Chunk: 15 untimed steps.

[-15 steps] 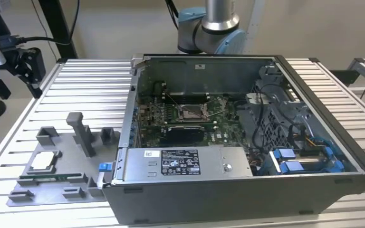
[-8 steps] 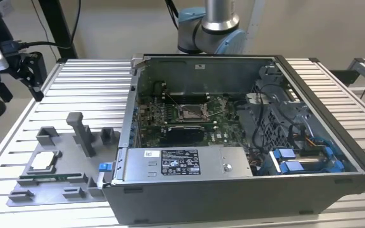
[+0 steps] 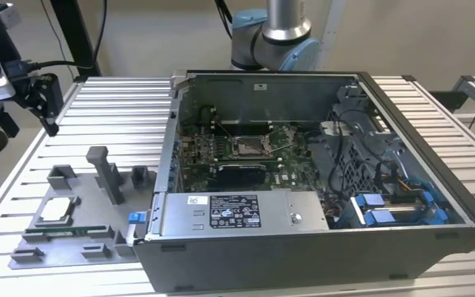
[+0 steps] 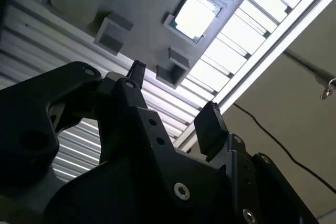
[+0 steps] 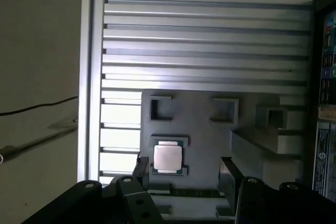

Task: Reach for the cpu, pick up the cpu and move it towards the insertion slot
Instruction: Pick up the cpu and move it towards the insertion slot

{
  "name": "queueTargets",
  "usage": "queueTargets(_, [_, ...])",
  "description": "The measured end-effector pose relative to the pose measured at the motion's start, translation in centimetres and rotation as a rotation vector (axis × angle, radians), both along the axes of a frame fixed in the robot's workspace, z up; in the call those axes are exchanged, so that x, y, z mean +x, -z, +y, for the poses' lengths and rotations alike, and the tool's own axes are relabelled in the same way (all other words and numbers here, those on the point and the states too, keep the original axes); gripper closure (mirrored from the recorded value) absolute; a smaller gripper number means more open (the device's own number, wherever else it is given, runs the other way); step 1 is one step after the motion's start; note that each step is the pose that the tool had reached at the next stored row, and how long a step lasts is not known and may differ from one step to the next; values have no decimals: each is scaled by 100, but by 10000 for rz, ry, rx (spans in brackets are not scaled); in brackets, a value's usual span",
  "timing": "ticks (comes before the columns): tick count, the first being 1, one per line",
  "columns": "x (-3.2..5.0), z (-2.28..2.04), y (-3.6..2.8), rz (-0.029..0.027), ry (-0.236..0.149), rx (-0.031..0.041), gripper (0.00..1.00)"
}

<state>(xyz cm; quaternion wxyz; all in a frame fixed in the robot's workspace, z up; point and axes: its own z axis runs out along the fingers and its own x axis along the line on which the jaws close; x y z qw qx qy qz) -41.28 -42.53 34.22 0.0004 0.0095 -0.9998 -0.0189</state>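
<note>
The hand (image 5: 184,174) is spread wide and grasps nothing. The cpu (image 5: 168,157) lies flat in a square recess of the grey tray (image 5: 202,129), near the tabletop (image 5: 199,40) edge on the exterior view's left. In the first wrist view it lies ahead of the 2 fingers (image 5: 140,170), nearer 1 of them and apart from both.

Silver arm (image 3: 287,15) with blue joint caps (image 3: 302,51); black, screw-studded tool (image 4: 174,97).
</note>
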Motion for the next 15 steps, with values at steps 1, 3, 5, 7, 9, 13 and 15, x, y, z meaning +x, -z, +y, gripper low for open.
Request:
queueTargets(1, [0, 0, 12, 0, 0, 0, 0])
queueTargets(3, [-1, 0, 28, -1, 0, 0, 0])
queueTargets(5, [-1, 0, 43, -3, 0, 0, 0])
queueTargets(7, [-1, 0, 53, -6, -1, 0, 0])
queueTargets(9, [-1, 0, 59, -6, -1, -1, 0])
queueTargets(13, [-1, 0, 86, -10, 0, 0, 0])
queueTargets(15, [-1, 0, 101, -10, -1, 0, 0])
